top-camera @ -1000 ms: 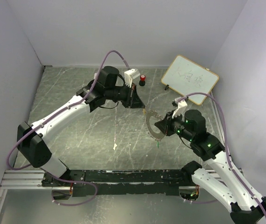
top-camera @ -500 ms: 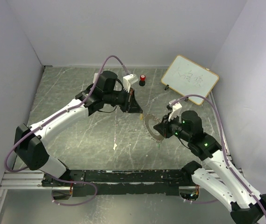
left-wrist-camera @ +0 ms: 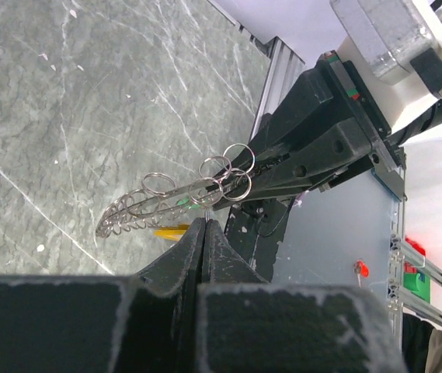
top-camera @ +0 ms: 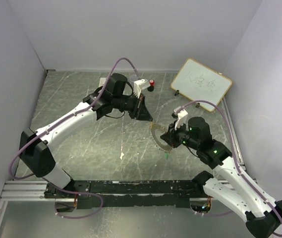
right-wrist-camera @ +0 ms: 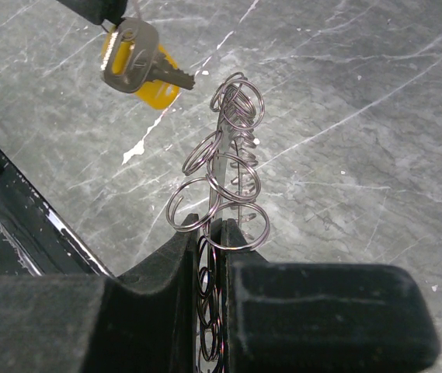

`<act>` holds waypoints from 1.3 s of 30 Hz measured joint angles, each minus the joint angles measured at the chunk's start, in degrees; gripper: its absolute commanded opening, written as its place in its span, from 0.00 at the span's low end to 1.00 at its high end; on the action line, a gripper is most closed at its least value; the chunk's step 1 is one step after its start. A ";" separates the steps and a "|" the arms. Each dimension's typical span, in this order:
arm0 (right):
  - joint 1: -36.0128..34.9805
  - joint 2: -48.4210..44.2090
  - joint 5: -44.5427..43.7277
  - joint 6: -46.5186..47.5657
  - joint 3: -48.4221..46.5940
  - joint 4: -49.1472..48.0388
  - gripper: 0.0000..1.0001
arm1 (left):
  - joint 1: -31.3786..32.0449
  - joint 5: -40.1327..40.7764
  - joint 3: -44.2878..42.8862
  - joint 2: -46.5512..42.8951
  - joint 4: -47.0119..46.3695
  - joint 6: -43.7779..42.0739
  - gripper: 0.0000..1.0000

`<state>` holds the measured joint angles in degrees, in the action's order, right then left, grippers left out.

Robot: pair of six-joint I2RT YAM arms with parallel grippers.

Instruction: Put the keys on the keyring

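My right gripper (right-wrist-camera: 213, 225) is shut on the keyring (right-wrist-camera: 232, 155), a thin silver ring fringed with small split rings, and holds it on edge above the table. In the top view the keyring (top-camera: 158, 136) sits between both arms. My left gripper (top-camera: 149, 119) is shut on the yellow-headed key (right-wrist-camera: 139, 66), which hangs just beyond the keyring's far edge without touching it. From the left wrist, the keyring (left-wrist-camera: 166, 198) lies right past my shut left gripper (left-wrist-camera: 203, 222), with a sliver of the yellow key (left-wrist-camera: 172, 231) beside the tips. The green key (top-camera: 166, 155) hangs from the keyring under the right gripper (top-camera: 166, 136).
A small whiteboard (top-camera: 201, 84) stands at the back right. A red-capped black knob (top-camera: 151, 83) sits at the back, close to the left wrist. A black rail (top-camera: 131, 187) runs along the near edge. Walls close in the left, back and right sides.
The left gripper has moved slightly down with the yellow key. The right gripper has shifted slightly left, carrying the keyring towards it.
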<state>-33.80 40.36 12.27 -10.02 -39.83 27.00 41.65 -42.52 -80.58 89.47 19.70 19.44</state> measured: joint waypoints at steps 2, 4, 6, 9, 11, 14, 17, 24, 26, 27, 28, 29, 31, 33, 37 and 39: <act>-0.37 0.02 -0.07 0.00 -0.02 0.00 0.00 | 0.00 -0.33 -0.94 0.72 1.25 -1.05 0.07; -0.70 0.02 -0.17 0.00 -0.04 0.02 0.00 | 0.00 -0.59 -1.75 1.22 2.91 -2.01 0.07; -1.03 0.02 -0.31 0.00 -0.26 0.09 0.00 | 0.00 -0.83 -2.45 1.57 4.68 -2.89 0.07; -1.60 0.02 -0.70 0.00 -0.52 0.04 0.00 | 0.00 -0.90 -2.71 1.64 7.02 -4.09 0.07; -1.99 0.11 -1.01 0.00 -0.59 0.04 0.00 | 0.00 -1.11 -2.73 1.64 8.28 -4.61 0.07; -2.62 0.57 -1.38 0.00 -0.66 0.04 0.00 | 0.00 -1.27 -2.73 1.64 9.70 -5.07 0.07; -3.37 0.90 -1.66 0.00 -0.66 0.11 0.00 | 0.00 -1.25 -2.71 1.64 9.90 -5.09 0.07; -5.35 0.96 -3.04 -0.02 -0.66 0.22 0.00 | 0.00 -1.55 -2.73 2.32 10.12 -5.31 0.07; -5.88 1.05 -3.32 -0.02 -0.66 0.28 0.00 | 0.00 -1.70 -2.86 3.28 10.49 -5.53 0.07; -6.14 1.16 -3.61 -0.02 -0.66 0.33 0.00 | 0.00 -1.75 -2.97 3.80 10.69 -5.62 0.07; -6.38 1.22 -3.85 -0.02 -0.68 0.31 0.00 | 0.00 -1.77 -3.26 4.44 11.06 -5.77 0.07; -6.60 1.27 -4.07 -0.02 -0.68 0.33 0.00 | 0.00 -1.79 -3.48 5.03 11.43 -5.97 0.07; -7.10 1.31 -4.44 -0.04 -0.68 0.35 0.00 | 0.00 -1.79 -4.00 6.05 12.37 -6.21 0.07; -7.65 1.31 -4.87 -0.09 -0.68 0.33 0.00 | 0.00 -1.79 -4.46 6.56 13.05 -6.54 0.07; -8.59 1.31 -5.57 -0.31 -0.68 0.35 0.00 | 0.00 -1.75 -5.60 6.75 13.70 -7.02 0.07; -9.05 1.31 -5.90 -0.44 -0.68 0.35 0.00 | 0.00 -1.75 -6.21 6.75 13.88 -7.08 0.07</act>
<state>-42.85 41.67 6.37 -10.46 -40.51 27.35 41.65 -44.27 -86.78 96.23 33.58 12.36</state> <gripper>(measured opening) 0.087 0.073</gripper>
